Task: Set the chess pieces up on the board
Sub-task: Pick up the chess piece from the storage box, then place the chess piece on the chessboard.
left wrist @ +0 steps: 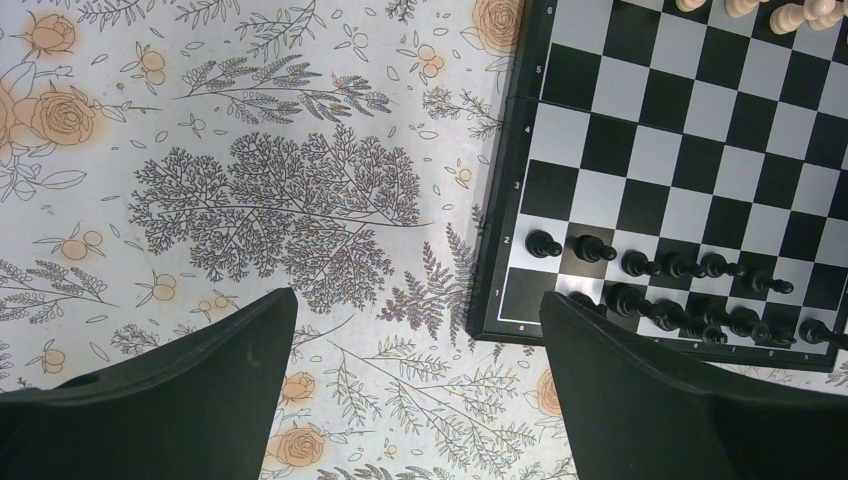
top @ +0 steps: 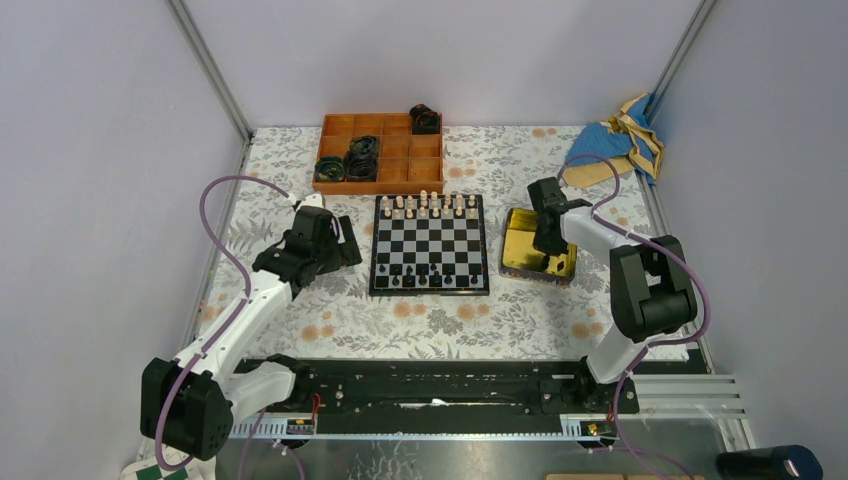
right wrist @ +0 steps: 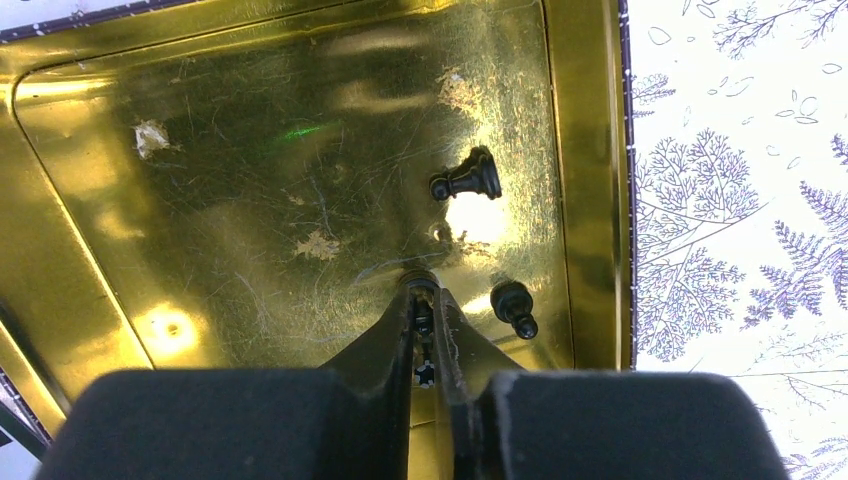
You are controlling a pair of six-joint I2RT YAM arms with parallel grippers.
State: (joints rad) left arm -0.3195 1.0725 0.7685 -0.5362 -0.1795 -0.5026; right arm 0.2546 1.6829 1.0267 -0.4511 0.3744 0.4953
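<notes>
Inside the shallow gold metal tin, right of the board, two tiny black chess pieces lie loose on their sides near its right wall. The tin is rectangular with rounded corners; its floor is mirror-bright and scratched, with a few dull scuffed patches, and the rim has a dark edge.

The right end effector is down in the tin, jaws drawn narrow and pinching a third black chess piece between the tapered black fingertips.

The square chessboard of glossy black and silvery-white checks, thin black frame, lies flat at mid worktop. Black pieces stand along its two near rows, small turned shapes with round heads; the near-left corner square is bare. Cream-coloured chessmen fill the far rows.

The left end effector hangs over the floral-printed worktop cover, just beside the board's near-left corner. Its jaws are wide apart with nothing between them.

At the back, an orange compartment tray holds black coiled rings: one in the far-right compartment, the rest in cells on the left side. A crumpled blue and yellow cloth sits in the far right corner.
</notes>
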